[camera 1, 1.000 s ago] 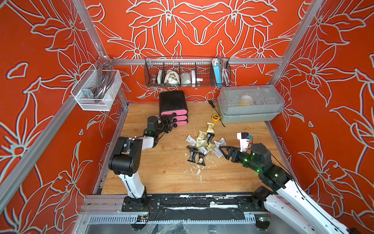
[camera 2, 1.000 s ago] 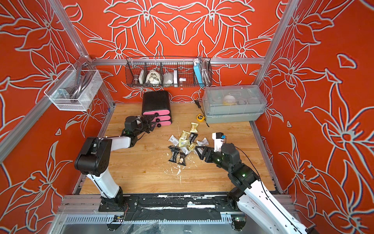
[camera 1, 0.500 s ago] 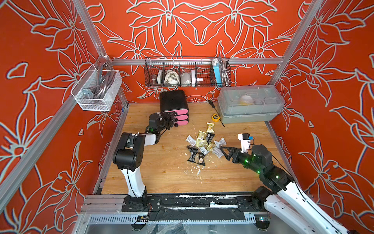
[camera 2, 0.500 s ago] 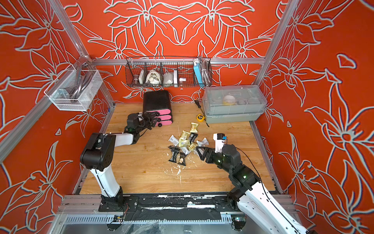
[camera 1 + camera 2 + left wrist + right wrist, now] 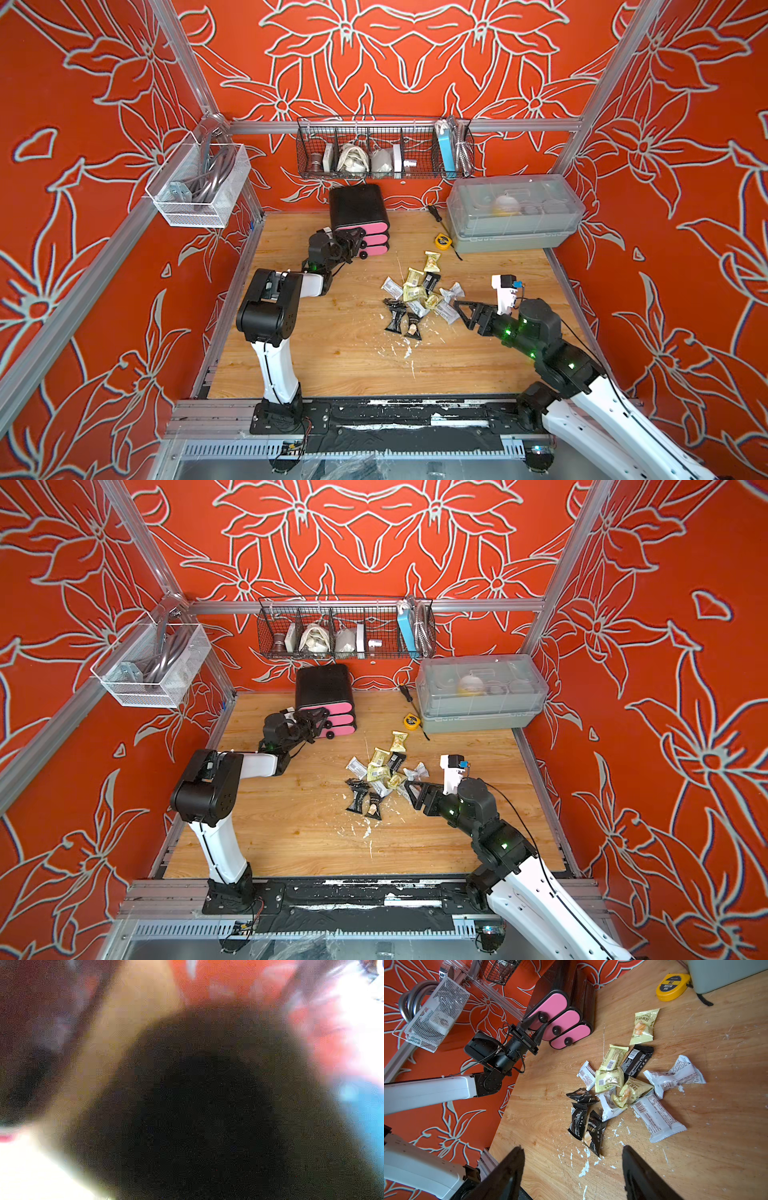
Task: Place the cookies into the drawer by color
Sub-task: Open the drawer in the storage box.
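We see the drawer (image 5: 359, 208), a small black chest with three pink fronts, standing at the back of the wooden table (image 5: 332, 353). All three fronts look pushed in. The left gripper (image 5: 540, 1024) is right against the drawer's top front, and its two fingers (image 5: 529, 1021) sit on either side of the top knob (image 5: 543, 1017) with a narrow gap between them. We cannot tell whether they pinch the knob or only stand beside it. The left wrist view is too blurred to help.

The cookies (image 5: 415, 291) lie in a loose heap on the table, out in front of the drawer and well apart from it. We see black, yellow and white packets, some overlapping. None is inside the drawer.

The right gripper (image 5: 463, 313) hangs well above the table on the side of the heap away from the drawer. Its jaws are spread wide and hold nothing, and its tips are near the outermost white packets.

A yellow tape measure (image 5: 443, 242) lies beside the drawer, between it and a grey lidded box (image 5: 513, 216).
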`<state>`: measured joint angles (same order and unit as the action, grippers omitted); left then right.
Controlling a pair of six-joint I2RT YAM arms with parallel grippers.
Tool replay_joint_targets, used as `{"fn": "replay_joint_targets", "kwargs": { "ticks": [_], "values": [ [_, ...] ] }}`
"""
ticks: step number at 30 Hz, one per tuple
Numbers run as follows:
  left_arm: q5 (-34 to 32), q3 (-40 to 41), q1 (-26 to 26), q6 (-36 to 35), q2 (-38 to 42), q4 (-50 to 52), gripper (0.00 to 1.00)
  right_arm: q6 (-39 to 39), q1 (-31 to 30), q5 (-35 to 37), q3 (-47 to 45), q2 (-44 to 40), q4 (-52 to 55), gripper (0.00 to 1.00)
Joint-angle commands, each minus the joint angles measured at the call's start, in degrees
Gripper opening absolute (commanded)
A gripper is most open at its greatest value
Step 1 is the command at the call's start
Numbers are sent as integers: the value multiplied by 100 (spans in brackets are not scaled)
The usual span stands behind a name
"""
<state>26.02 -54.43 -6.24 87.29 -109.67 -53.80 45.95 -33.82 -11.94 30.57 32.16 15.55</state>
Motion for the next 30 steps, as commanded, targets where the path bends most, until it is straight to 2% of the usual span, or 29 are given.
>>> {"fn": "replay_joint_targets", "kwargs": {
  "ticks": [1,7,17,22,30],
  "values": [
    [192,-48,-114,-37,-119,225,32,-60,-52,113,-102,-47,79,77],
    [229,72,-114,-15,-27,208,27,-20,-48,105,-104,-61,73,77],
    [280,494,-114,-67,385,152,25,-13,-50,149,-104,-144,130,77],
    [276,1008,-120,-243,908,308,25,0,-46,166,-102,-114,92,77],
    [92,1689,-308,-947,1869,1270,29,-36,-46,209,-101,-70,41,77]
  ]
}}
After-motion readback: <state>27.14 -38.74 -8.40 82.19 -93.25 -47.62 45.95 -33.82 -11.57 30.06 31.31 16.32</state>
